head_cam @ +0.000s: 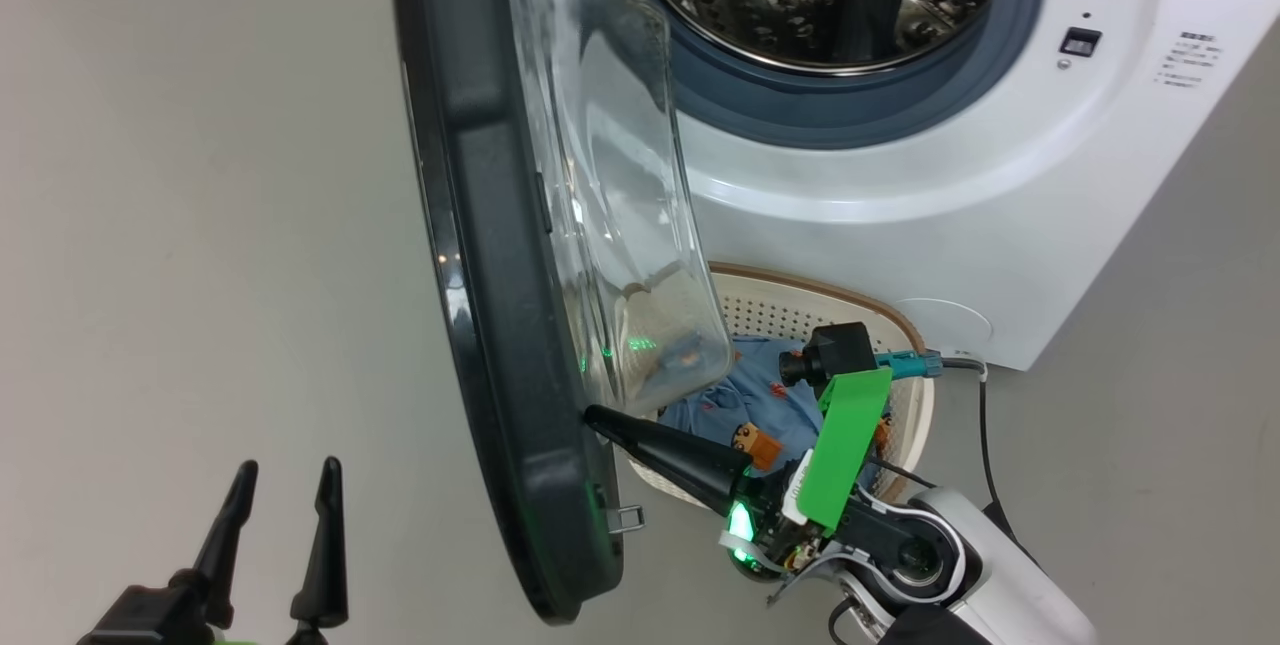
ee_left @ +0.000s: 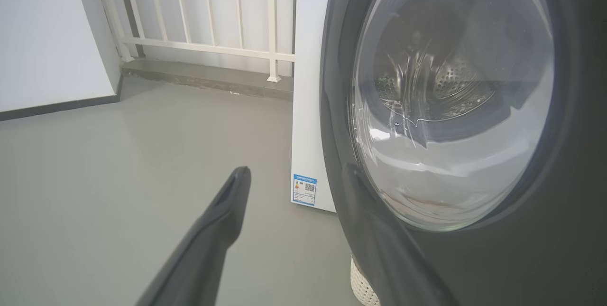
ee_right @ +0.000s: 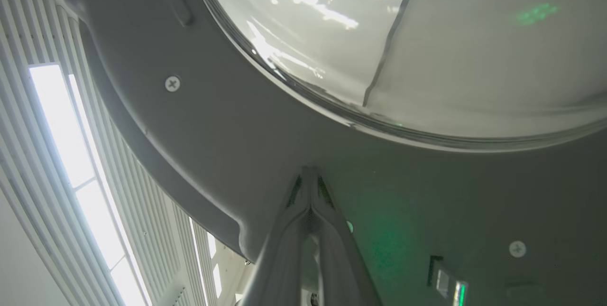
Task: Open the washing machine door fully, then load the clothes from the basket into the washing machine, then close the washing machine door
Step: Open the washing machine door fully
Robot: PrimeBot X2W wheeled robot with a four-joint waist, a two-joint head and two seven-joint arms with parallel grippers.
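The right gripper (head_cam: 592,415), fingers clenched empty, presses the washing machine door's (head_cam: 480,275) inner face, apparently to swing it clear of the basket (head_cam: 790,310) of clothes (head_cam: 740,405) behind it; the left gripper (head_cam: 288,470) hangs released outside the door.

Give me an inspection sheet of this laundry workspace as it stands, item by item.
Surface: grey floor, smooth.
Job's things: washing machine door stands open from the washing machine; clothes lie in the basket, on the floor before the machine.
Clutter: nothing seen.
Grippers: left gripper open, holding nothing, left of the door; right gripper shut, tips against the door's inner face.
Cables: black cable runs down from the wrist camera on the right arm.
Surroundings: white railing, white wall.
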